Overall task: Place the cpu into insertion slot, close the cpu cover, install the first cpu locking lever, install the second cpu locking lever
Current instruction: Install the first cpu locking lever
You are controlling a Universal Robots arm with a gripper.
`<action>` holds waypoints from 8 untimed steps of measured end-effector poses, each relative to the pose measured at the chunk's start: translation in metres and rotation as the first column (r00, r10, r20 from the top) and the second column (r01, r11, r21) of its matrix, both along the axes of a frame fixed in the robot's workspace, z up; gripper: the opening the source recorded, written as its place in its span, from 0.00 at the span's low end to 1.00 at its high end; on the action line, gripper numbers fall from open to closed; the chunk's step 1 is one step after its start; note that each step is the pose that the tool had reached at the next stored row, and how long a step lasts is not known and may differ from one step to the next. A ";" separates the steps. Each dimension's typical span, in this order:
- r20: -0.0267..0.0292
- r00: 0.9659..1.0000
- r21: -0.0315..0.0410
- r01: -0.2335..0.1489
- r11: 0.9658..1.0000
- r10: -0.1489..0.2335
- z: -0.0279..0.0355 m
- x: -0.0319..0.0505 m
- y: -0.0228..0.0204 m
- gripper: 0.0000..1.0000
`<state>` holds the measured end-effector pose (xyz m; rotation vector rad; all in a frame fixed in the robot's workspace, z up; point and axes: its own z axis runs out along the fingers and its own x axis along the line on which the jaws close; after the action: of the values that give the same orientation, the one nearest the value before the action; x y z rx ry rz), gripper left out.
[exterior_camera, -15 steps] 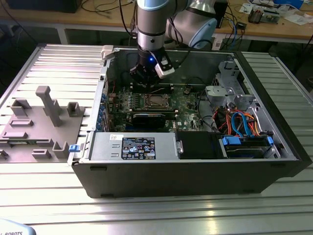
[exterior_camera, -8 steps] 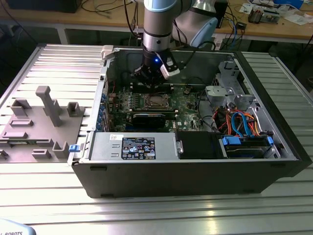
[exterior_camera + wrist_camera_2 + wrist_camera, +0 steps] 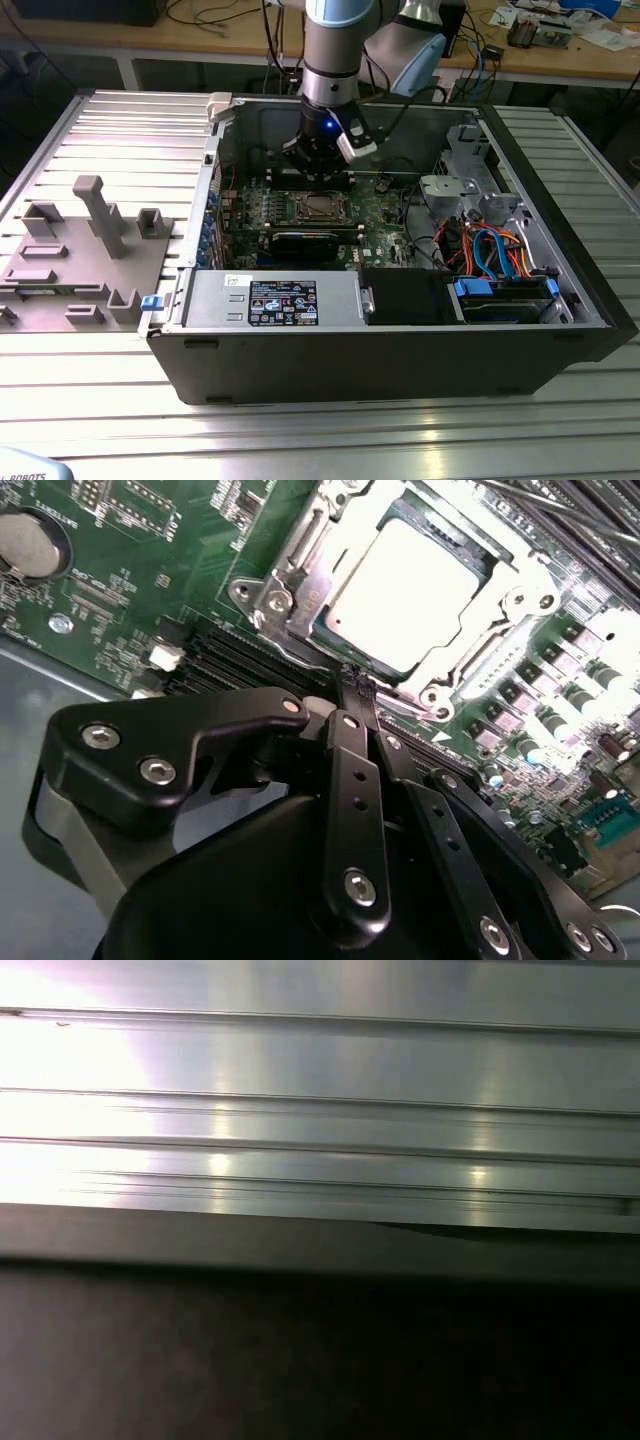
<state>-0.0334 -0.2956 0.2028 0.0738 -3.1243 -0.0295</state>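
- Ribbed aluminium table (image 3: 90, 110) carries an open PC case (image 3: 400, 350), side panel off, green motherboard (image 3: 385, 215) exposed; workbench with cables behind.
- Landmark: insertion slot (image 3: 318, 207), mid-board. Arm comes straight down into the case; gripper (image 3: 318, 172) hangs just beside the slot's far edge.
- In the second wrist view the gripper (image 3: 352, 685) has its fingers pressed together, nothing between them; tips sit at the slot's rim.
- cpu (image 3: 415, 590) already seated in the insertion slot (image 3: 300, 575), silver top showing. cpu cover (image 3: 515, 605) looks down around it, but can't tell whether it's fully flat. Locking levers: can't tell their state.
- Risk: tips are very near the slot frame and the memory slots (image 3: 235, 655) next to it; sideways drift could scrape a latch or skid onto board components.
- Room: black card (image 3: 305, 243) lies on the slot's near side, drive cage and cables well off towards the exterior view's right. Case walls leave open room upward only.
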 end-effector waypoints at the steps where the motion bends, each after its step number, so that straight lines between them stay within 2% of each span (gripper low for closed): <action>1: 0.000 1.000 0.001 0.000 1.000 0.000 -0.0002 0.0011 0.0000 0.11; 8: 0.000 1.000 0.008 -0.006 1.000 0.006 -0.0012 0.0070 0.0003 0.11</action>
<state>-0.0264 -0.2953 0.2016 0.0836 -3.1235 -0.0414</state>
